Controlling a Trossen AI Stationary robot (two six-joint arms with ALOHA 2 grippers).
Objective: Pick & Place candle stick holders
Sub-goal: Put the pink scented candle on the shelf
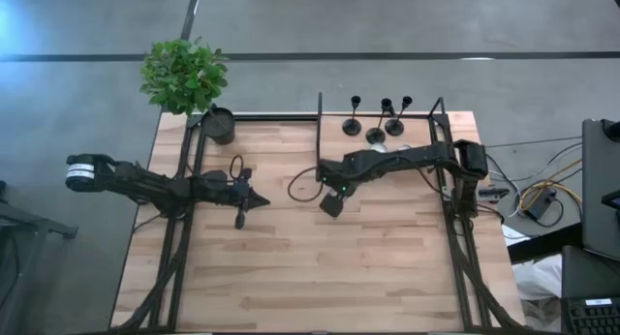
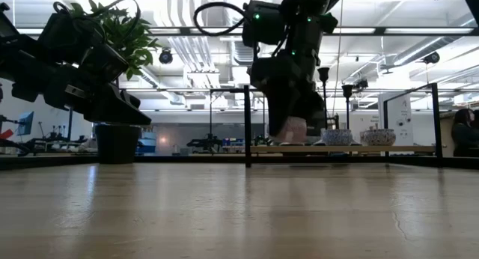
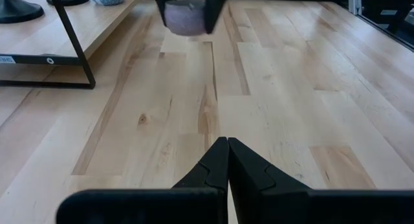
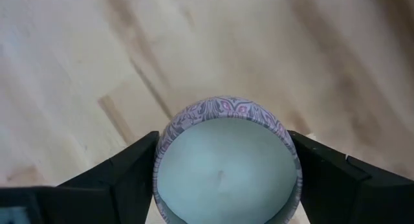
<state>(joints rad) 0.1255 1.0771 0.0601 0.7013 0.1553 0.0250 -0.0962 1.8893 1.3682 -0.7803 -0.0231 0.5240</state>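
Three black candlestick holders (image 1: pixel 376 122) stand on their round bases on a raised wooden shelf at the table's far right. My right gripper (image 1: pixel 331 204) is over the table's middle, shut on a small round purple-patterned cup (image 4: pixel 226 166) with a pale inside. The cup also shows in the low view (image 2: pixel 293 130) and in the left wrist view (image 3: pixel 184 17). My left gripper (image 3: pixel 228 160) is shut and empty above the table, left of the middle (image 1: pixel 262 201). My right gripper pinches the cup's outer wall (image 4: pixel 162 153) between its two fingers, one on each opposite side of the rim. The fingers come from above, pointing down. The cup is upright with its open top up, and in the low view it hangs a little above the table.
A dark pot with a green plant (image 1: pixel 184 78) stands at the far left corner. Two blue patterned bowls (image 2: pixel 337 137) sit on the raised shelf (image 2: pixel 344 149) beside the holders. Black frame posts (image 1: pixel 320 132) border the shelf. Bare wood lies toward the near edge.
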